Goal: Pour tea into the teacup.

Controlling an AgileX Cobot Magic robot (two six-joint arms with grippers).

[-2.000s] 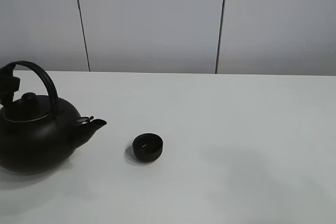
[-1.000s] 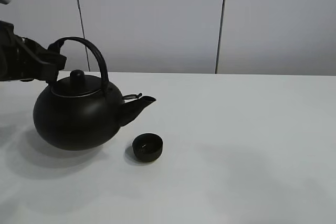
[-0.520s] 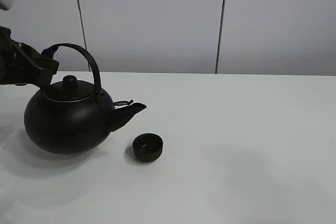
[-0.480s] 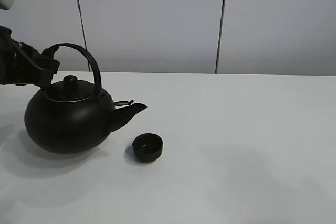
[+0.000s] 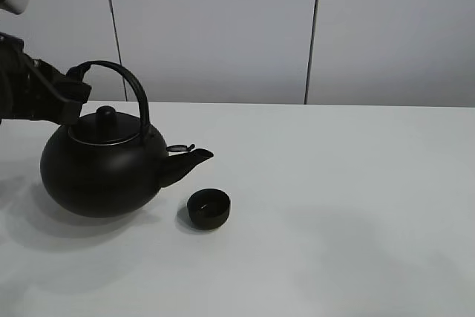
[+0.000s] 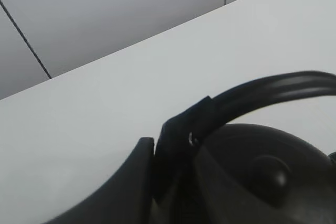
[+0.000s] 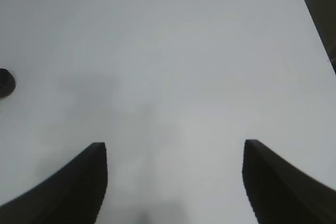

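The left tool (image 5: 76,88), at the far left of a white table (image 5: 356,206), is clamped shut on the arched handle (image 5: 132,83) of a big round black kettle (image 5: 100,176), gripping it low on the side away from the spout (image 5: 194,158). In the left wrist view, the left tool (image 6: 170,153) pinches the handle (image 6: 273,90) tightly between its dark fingers, with the lid knob (image 6: 270,174) just beyond.

The kettle sits close to upright. Its short spout points toward the middle of the table and ends just short of the teacup (image 5: 208,208), above it in the high view. Whether the kettle's base touches the table cannot be told; a soft shadow spreads under it.

The teacup, a small, low, matte black cup with no handle, stands upright on the table just beside the kettle's belly, on the spout side, apart from it. It is near the left tool but not touched by it, with the kettle's body between the two.

The right tool (image 7: 174,148) hangs over bare table with its two dark fingers spread wide and nothing between them. The teacup (image 7: 4,82) shows only at the edge of the right wrist view, well apart from that tool.
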